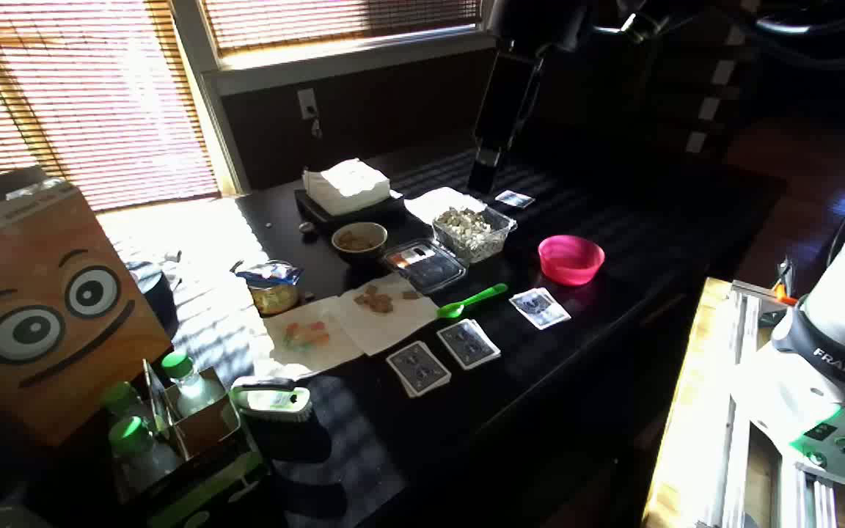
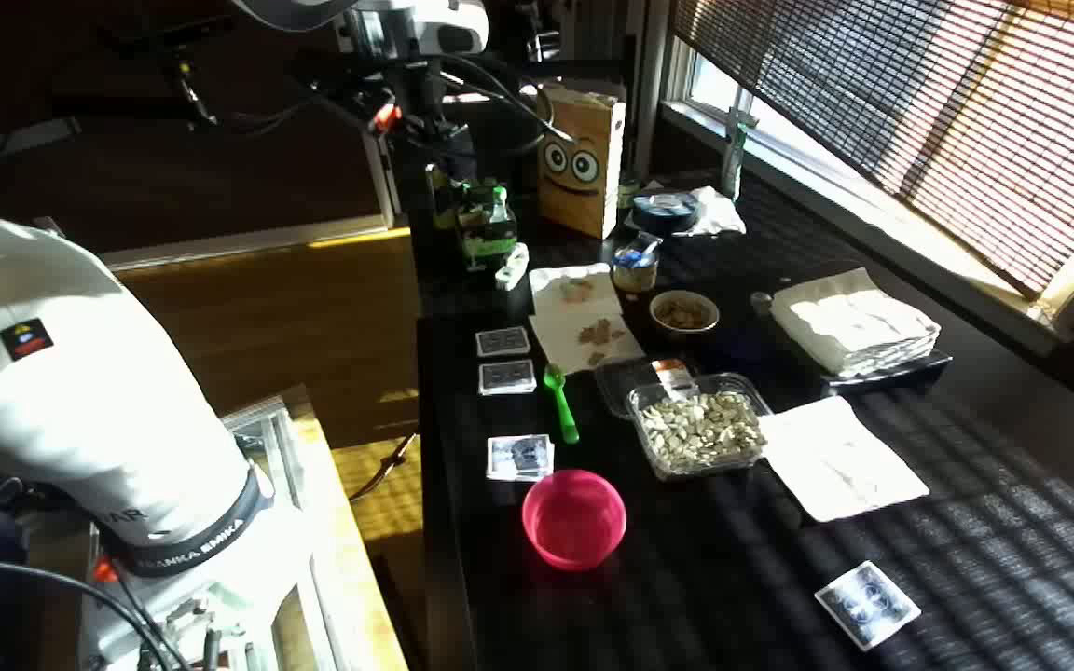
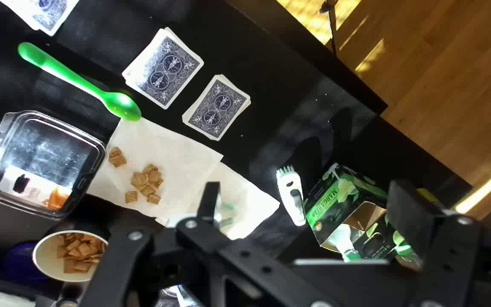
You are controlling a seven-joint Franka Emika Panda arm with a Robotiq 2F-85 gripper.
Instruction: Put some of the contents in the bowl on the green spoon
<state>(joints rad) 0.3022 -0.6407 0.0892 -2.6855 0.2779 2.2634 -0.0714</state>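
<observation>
One green spoon (image 3: 78, 80) lies scoop to napkin (image 3: 181, 160), handle toward pink bowl (image 2: 574, 522).

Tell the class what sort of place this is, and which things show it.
Probably a home, perhaps its dining area: window blinds hang beside a dark table that holds stacked playing cards and a bowl of cereal-like squares.
</observation>
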